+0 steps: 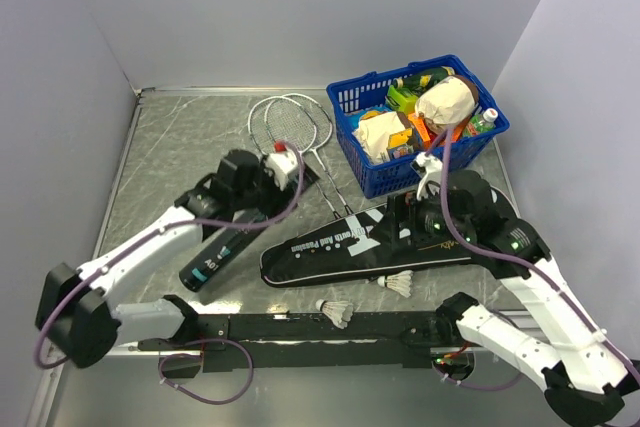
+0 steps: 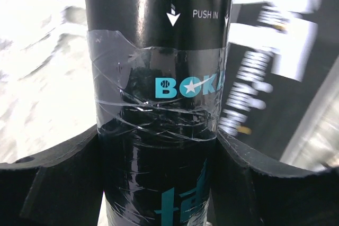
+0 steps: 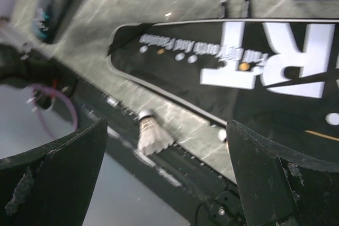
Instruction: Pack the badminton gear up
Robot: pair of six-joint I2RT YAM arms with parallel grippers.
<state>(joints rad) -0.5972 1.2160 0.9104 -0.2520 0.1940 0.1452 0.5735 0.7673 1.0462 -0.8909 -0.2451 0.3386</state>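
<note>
The long dark tube [image 1: 222, 252] is held up off the table at the left. My left gripper [image 1: 240, 230] is shut on it; in the left wrist view both fingers press the sides of the tube [image 2: 159, 51], gripper [image 2: 159, 149]. The black "SPORT" bag [image 1: 360, 245] lies flat in the middle. My right gripper [image 1: 402, 217] hovers over it, open and empty [image 3: 167, 149]. One shuttlecock [image 1: 400, 285] lies by the bag's near edge, another [image 1: 336, 313] on the front rail, which also shows in the right wrist view [image 3: 151, 133]. Two rackets [image 1: 290, 125] lie behind the bag.
A blue basket [image 1: 363, 162] of groceries stands at the back right, close to the bag's wide end. A black rail [image 1: 290, 327] runs along the near edge. Grey walls close in the left, back and right sides.
</note>
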